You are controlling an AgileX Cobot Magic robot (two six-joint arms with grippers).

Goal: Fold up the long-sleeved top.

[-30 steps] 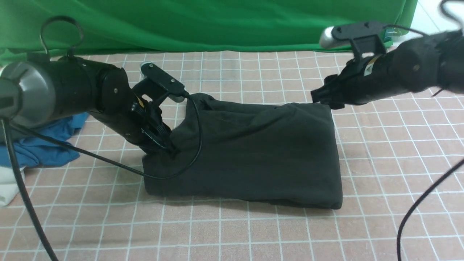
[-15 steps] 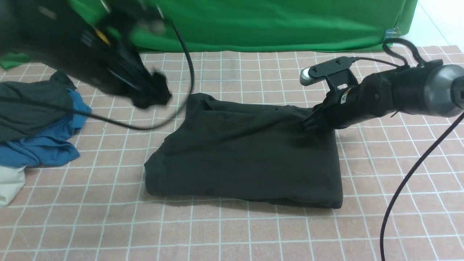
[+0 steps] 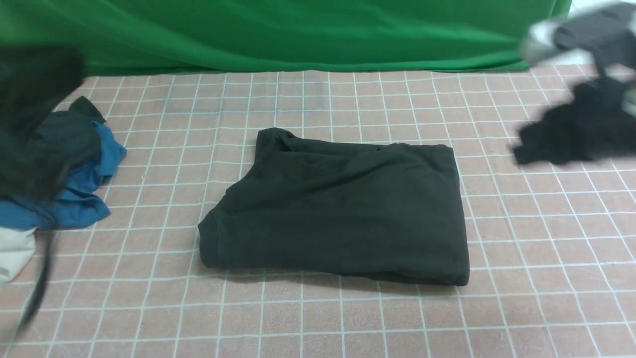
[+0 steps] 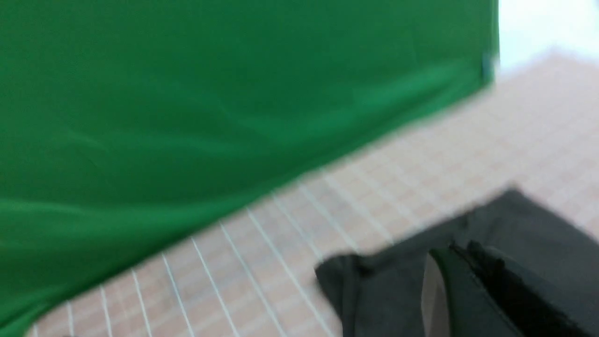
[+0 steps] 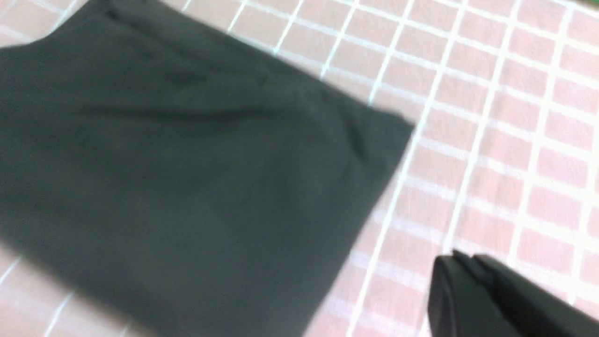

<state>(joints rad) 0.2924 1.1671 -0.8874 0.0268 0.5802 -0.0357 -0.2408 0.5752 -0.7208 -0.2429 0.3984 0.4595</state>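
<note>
We see the long-sleeved top (image 3: pixel 338 219) lying folded into a compact black rectangle on the pink checked tablecloth (image 3: pixel 546 248), with its ribbed neckline at the left edge. We take the top as our landmark. To its left, well apart, sits a heap of other clothes: a dark grey-green garment (image 3: pixel 64 139) on a blue garment (image 3: pixel 79 199), with a bit of white cloth (image 3: pixel 12 253) nearest the camera. Behind the top hangs the green backdrop (image 3: pixel 298 35).

Our left gripper (image 4: pixel 461 267) is clenched with nothing between its fingers, and in the front view it is a dark blur over the heap. Our right gripper (image 5: pixel 461 271) is likewise closed and empty, up off the cloth to the right of the top, touching nothing.
</note>
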